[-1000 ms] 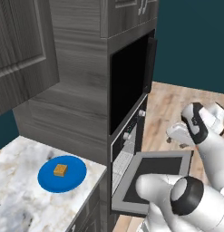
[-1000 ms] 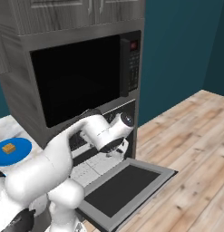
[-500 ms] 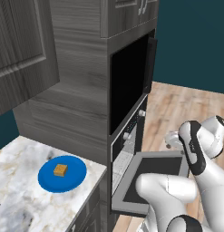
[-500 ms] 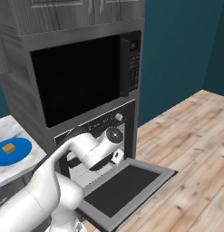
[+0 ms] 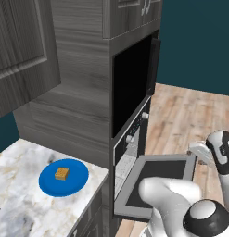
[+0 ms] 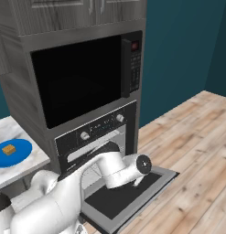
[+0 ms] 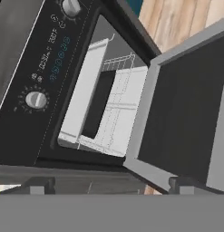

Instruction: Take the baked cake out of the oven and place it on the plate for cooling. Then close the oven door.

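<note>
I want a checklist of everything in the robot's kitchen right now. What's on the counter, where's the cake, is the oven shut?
Surface: marble counter, left of the oven.
Job's things: baked cake sits on the blue plate on the counter. Oven is open; oven door hangs down flat, not yet closed.
Clutter: nothing seen.
Grippers: gripper open, holding nothing, facing the oven opening and wire rack.
Cables: nothing seen.
Surroundings: black microwave above the oven, grey wood cabinets, wooden floor, teal wall.
</note>
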